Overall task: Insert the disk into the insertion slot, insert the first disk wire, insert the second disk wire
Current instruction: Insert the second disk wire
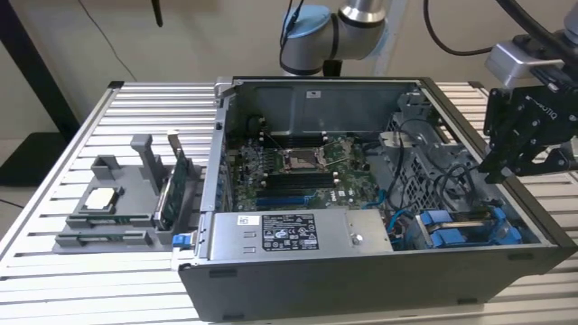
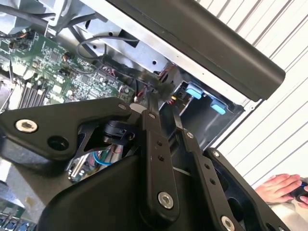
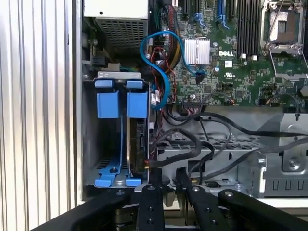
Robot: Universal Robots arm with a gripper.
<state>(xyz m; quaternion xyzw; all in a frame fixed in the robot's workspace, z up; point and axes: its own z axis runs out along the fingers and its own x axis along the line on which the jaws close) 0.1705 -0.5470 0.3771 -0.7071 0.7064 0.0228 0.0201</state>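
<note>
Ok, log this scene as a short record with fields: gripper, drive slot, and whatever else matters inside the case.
gripper: hangs at the exterior view's right edge of the case, nearest the insertion slot
insertion slot: blue rails, in the case corner beside the power-supply box
blue cable: loops from the motherboard toward the slot
disk: cannot tell whether seated
</note>
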